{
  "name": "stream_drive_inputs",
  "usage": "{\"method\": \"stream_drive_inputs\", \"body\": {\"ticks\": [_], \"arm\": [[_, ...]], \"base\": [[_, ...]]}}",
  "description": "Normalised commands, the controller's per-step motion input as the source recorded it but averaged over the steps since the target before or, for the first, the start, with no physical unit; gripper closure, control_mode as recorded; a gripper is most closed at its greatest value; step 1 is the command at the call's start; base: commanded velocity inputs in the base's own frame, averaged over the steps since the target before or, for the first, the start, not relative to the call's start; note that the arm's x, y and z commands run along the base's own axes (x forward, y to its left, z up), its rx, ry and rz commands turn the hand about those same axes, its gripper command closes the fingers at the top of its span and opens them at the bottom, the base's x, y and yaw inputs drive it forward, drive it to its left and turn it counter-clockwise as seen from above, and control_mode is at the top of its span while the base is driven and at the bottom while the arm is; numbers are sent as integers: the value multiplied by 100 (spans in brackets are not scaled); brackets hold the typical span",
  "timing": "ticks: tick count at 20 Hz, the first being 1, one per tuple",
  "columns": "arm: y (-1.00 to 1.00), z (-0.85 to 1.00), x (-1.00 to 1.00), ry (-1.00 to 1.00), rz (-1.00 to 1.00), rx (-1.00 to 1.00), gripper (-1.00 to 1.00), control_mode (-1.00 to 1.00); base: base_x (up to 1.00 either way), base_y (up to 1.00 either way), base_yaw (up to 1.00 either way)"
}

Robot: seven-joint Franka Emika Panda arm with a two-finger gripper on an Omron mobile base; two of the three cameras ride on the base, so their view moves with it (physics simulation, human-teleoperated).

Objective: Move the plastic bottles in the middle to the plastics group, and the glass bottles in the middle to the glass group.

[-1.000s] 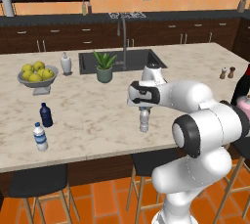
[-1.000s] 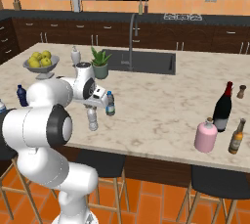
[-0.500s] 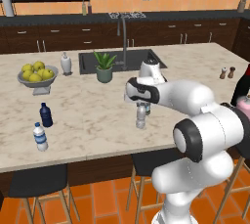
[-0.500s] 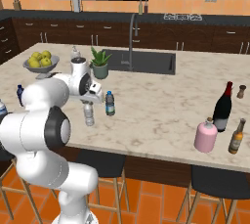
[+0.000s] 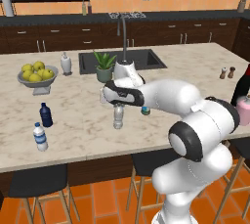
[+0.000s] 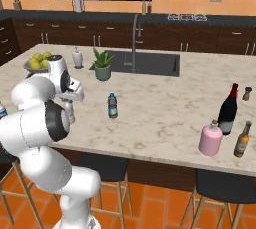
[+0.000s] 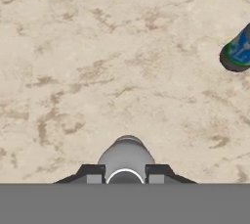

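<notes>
gripper (image 5: 117, 106) is clamped shut on the clear-grey water bottle (image 5: 118, 116), grabbing it up by the neck. on my hand cam i can see the two fingertips (image 7: 92, 173) pinched on either side of its pale cap, with the marble straight below. from the left base cam the bottle hangs upright under the hand, over the counter (image 5: 78, 130), near the front edge. can't tell from these angles if its bottom is touching the marble or just off it.

just beside it, toward the sink, stands the other water bottle (image 6: 113, 106), the one with the blue label and blue cap. upright, not touching anything. it also pokes into the right edge of my hand cam.

further out on the arm's left side are the opaque navy bottle (image 5: 46, 115) and the blue-capped clear bottle (image 5: 41, 137), both upright, near each other, well apart from the gripper. behind them sits a bowl of lemons (image 5: 36, 74) and a small white dispenser (image 5: 65, 63).

potted plant (image 6: 102, 64) sits by the sink (image 6: 150, 63).

way over on the right end: pink bottle (image 6: 211, 138) stands just beside the tall dark wine bottle (image 6: 228, 109), with a small brown bottle (image 6: 242, 140) next to them.
</notes>
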Motion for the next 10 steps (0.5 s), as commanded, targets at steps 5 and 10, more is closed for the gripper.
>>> {"method": "stream_drive_inputs", "body": {"ticks": [5,10], "arm": [[100,4,5,0,2,0,100,-100],[100,20,0,0,0,0,100,-100]], "base": [[0,0,0],[0,0,0]]}}
